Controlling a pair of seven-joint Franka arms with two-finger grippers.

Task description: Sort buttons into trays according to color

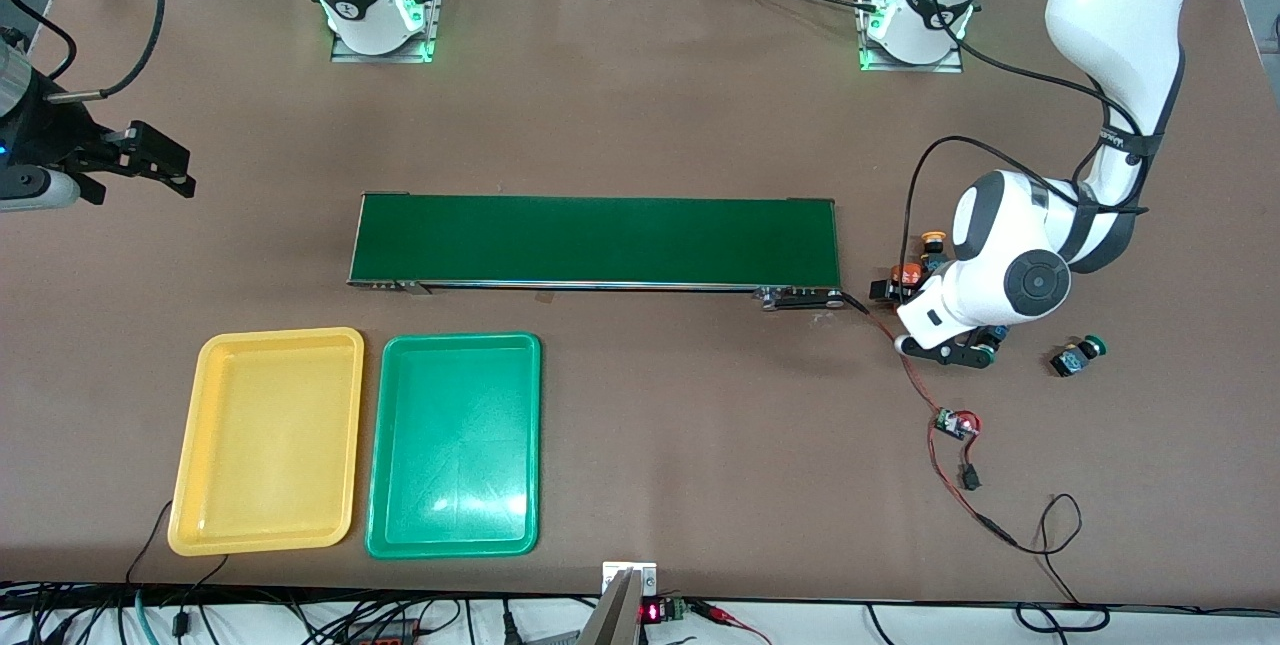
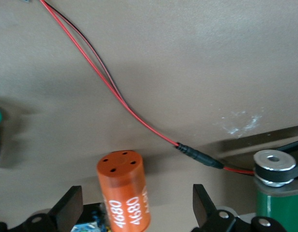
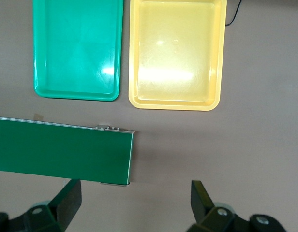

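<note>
Brown worktop [image 1: 650, 105], wide bare stretches. We note left claw [image 2: 134, 212] spread open, straddling orange cylinder [image 2: 124, 191] off the belt [image 1: 595, 240] end (one green-capped button [image 1: 1078, 357] beside). Right claw [image 3: 132, 205] open, idle above worktop edge. Yellow tray [image 1: 268, 440], green tray [image 1: 455, 445] just beside it.

The front view looks down from high across the table [image 1: 640, 105] at the robots' bases, taking in the whole conveyor belt [image 1: 595, 240], the yellow tray [image 1: 268, 440] and the green tray [image 1: 455, 445]. The right wrist view looks down from fairly high and shares both trays and the belt's end [image 3: 62, 150] with it. The left wrist view sits very close to the tabletop by an orange cylinder [image 2: 124, 191], probably at the belt's other end.
</note>
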